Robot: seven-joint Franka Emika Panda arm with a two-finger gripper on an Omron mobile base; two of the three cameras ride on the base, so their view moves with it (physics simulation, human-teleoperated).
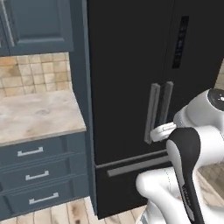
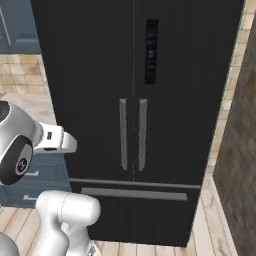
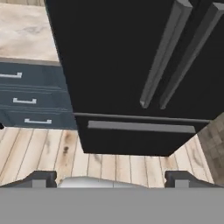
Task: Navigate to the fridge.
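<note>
The fridge stands straight ahead, tall and matte black, with two grey vertical bar handles at its centre seam. A narrow dark panel with bluish icons sits on its right door, and a grey bar runs across its bottom drawer. It also appears as the fridge and the fridge. My gripper hangs low in front of the fridge and looks down at its lower part and the floor. The fingers are wide apart with nothing between them.
Blue drawer cabinets under a beige stone counter adjoin the fridge's left side, with blue wall cabinets above. A brown wall juts out at the right. Wooden plank floor lies in front.
</note>
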